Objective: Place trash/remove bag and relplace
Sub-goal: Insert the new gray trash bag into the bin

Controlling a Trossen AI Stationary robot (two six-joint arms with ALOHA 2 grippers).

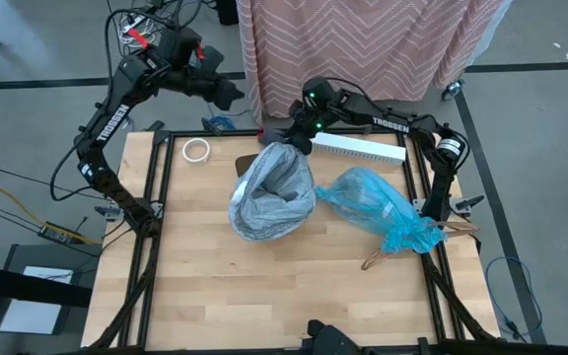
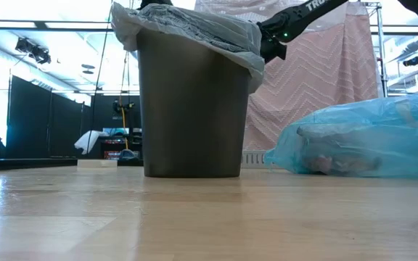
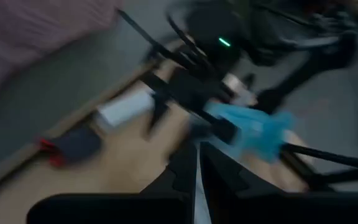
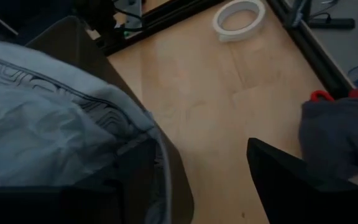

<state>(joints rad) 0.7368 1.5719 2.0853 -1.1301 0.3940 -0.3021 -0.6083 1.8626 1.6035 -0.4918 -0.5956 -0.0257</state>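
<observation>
Right jaws [image 1: 299,138] gape at grey-lined bin [image 2: 191,116]; blue bag [image 1: 378,205] holds trash [image 2: 336,164].

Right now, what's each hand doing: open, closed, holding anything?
Left hand: raised past the table's far edge, holding nothing; closed.
Right hand: at the bin's far rim; part open.

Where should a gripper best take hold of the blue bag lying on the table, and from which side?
Probably at the blue bag's bunched, narrow end near the table's right edge, coming from above: there the plastic gathers thin enough to pinch, while the body is wide and puffy.
</observation>
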